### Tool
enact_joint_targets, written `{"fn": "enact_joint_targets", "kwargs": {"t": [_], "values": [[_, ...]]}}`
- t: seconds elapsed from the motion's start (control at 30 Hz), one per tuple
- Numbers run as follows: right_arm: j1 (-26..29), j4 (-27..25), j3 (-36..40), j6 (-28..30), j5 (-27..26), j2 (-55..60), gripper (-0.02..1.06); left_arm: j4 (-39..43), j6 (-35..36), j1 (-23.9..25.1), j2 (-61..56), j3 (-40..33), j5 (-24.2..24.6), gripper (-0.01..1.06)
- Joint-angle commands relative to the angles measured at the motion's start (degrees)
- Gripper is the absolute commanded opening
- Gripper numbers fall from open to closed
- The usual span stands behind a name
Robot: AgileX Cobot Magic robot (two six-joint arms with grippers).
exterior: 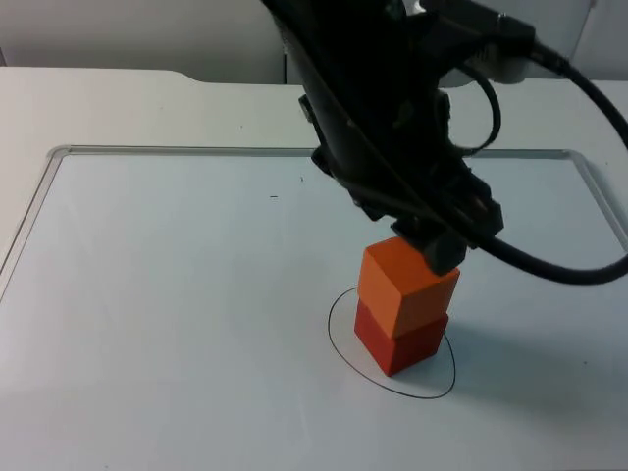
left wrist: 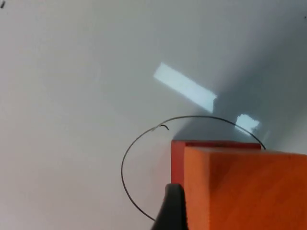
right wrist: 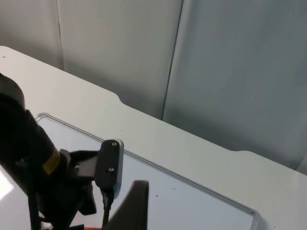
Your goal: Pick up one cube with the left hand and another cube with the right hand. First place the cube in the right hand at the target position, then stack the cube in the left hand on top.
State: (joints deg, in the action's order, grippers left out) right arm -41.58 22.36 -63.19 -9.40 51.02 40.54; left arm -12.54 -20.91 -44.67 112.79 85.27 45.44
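Left gripper (exterior: 417,257) is beside the matte orange cube (exterior: 404,287), stacked on the red cube (exterior: 402,343) inside the pen-drawn circle (exterior: 339,334); right gripper's spread unclear

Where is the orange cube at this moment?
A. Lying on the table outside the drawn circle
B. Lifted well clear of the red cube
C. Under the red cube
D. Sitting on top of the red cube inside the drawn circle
D: the orange cube sits on the red cube inside the drawn circle, with the left gripper at it.

A white table top (exterior: 177,324) with a raised rim — behind it, a grey partition wall (right wrist: 201,57).
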Motion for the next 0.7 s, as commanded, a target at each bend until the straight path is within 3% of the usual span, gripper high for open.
{"fn": "enact_joint_targets", "kwargs": {"t": [0.0,0.43,0.67], "values": [[-0.20,-0.17,-0.30,0.30,-0.25,-0.28,0.93,0.68,0.34,-0.40,-2.73,0.21,0.24,0.69],[-0.20,-1.10,-0.30,0.66,-0.25,-0.28,0.93,2.96,0.45,-0.40,-29.80,0.10,2.23,0.69],[-0.20,-4.85,0.62,5.77,-2.48,-0.68,0.93,10.30,4.86,-0.40,-44.21,-0.02,11.38,0.69]]}}
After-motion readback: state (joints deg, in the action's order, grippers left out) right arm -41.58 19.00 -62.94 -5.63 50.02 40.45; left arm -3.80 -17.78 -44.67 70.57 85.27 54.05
